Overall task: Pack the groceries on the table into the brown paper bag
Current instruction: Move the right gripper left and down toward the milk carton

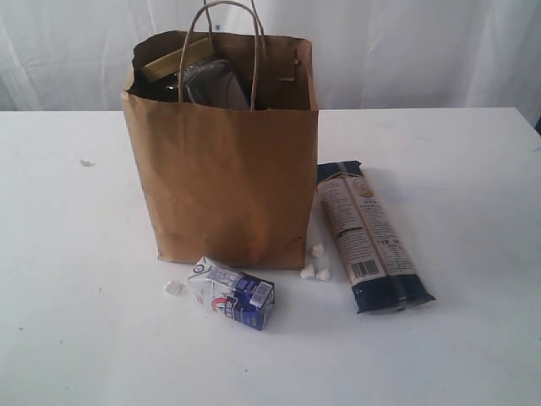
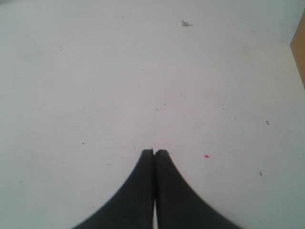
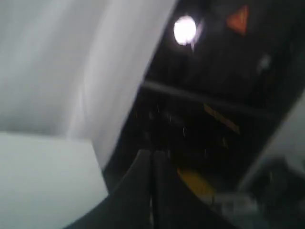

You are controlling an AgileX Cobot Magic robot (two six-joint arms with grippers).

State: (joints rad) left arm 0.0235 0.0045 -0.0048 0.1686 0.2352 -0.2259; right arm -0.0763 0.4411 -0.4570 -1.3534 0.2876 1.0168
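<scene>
The brown paper bag (image 1: pixel 224 186) stands upright mid-table (image 1: pixel 84 338), open-topped. A gold-lidded jar (image 1: pixel 172 62) leans inside at its left, with a dark packet (image 1: pixel 215 85) beside it. The noodle packet (image 1: pixel 368 238) lies flat just right of the bag. The small carton (image 1: pixel 232 293) lies at the bag's near side among white crumbs (image 1: pixel 315 264). The left gripper (image 2: pixel 154 151), over bare table, and the right gripper (image 3: pixel 152 153) each have their jaws pressed together, empty.

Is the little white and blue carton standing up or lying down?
Lying down: the carton rests lengthwise on the table, outside the paper bag.
</scene>
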